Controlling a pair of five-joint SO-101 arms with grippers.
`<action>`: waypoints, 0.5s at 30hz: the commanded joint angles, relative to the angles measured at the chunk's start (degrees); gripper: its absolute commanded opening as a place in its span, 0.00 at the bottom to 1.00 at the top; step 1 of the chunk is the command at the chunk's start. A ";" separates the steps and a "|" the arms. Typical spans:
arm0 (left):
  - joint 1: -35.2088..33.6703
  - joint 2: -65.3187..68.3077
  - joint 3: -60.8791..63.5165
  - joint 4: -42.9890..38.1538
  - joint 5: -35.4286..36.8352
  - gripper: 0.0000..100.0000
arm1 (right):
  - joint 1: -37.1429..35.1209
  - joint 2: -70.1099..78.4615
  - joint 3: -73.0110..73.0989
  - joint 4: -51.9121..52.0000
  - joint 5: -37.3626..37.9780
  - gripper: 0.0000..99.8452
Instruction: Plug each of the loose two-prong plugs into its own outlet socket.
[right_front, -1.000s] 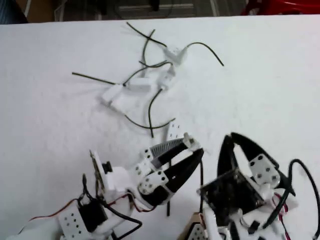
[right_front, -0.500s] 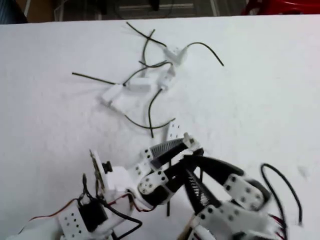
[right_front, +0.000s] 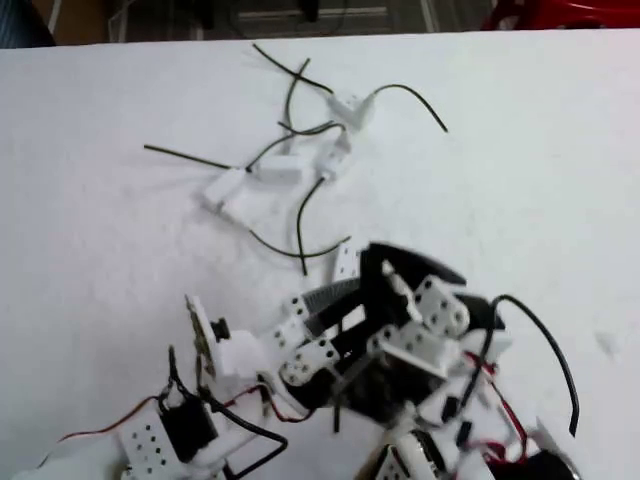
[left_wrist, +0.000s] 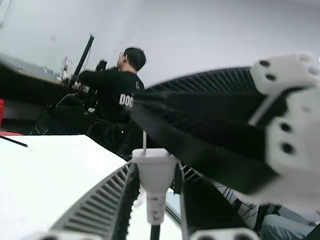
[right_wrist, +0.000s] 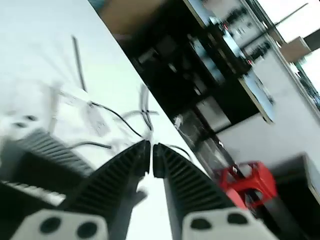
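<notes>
A white two-prong plug (left_wrist: 153, 177) stood between the ribbed fingers (left_wrist: 105, 205) of the left tool (left_wrist: 155, 166). A thin prong pointed away from the wrist, and its dark cord (left_wrist: 154, 232) ran back toward the tool's base. The left tool was clamped on the plug's body from both sides.

Just beyond the plug's tip, in the left wrist view, the black fingers (left_wrist: 200, 125) of the other arm's tool crossed in front of it. They were close to the prong, but whether they touched it could not be told. The right tool (right_wrist: 151, 149) had its fingers drawn together with only a hairline gap between the tips and nothing between them.

From the high view the two arms overlapped at the near edge of the worktop (right_front: 520, 150). The right arm (right_front: 430, 320) lay across the front of the left arm (right_front: 230, 360), covering the left tool's tips. A small white piece (right_front: 346, 262) lay just past that crossing — plug or socket, it could not be told.

Farther out, near the middle of the far side, the tangle (right_front: 290, 165) of white plugs, sockets and black cords lay well apart from both tools.
</notes>
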 joint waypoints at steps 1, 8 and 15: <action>0.66 -0.84 -0.44 -1.41 0.26 0.02 | 12.00 7.25 -1.93 -1.98 1.41 0.02; 0.66 -0.84 -0.35 -1.14 0.26 0.02 | 23.78 17.80 -2.64 -2.07 5.27 0.02; 0.57 -0.75 -0.35 -1.14 0.26 0.02 | 26.33 18.07 -8.35 -1.80 6.15 0.02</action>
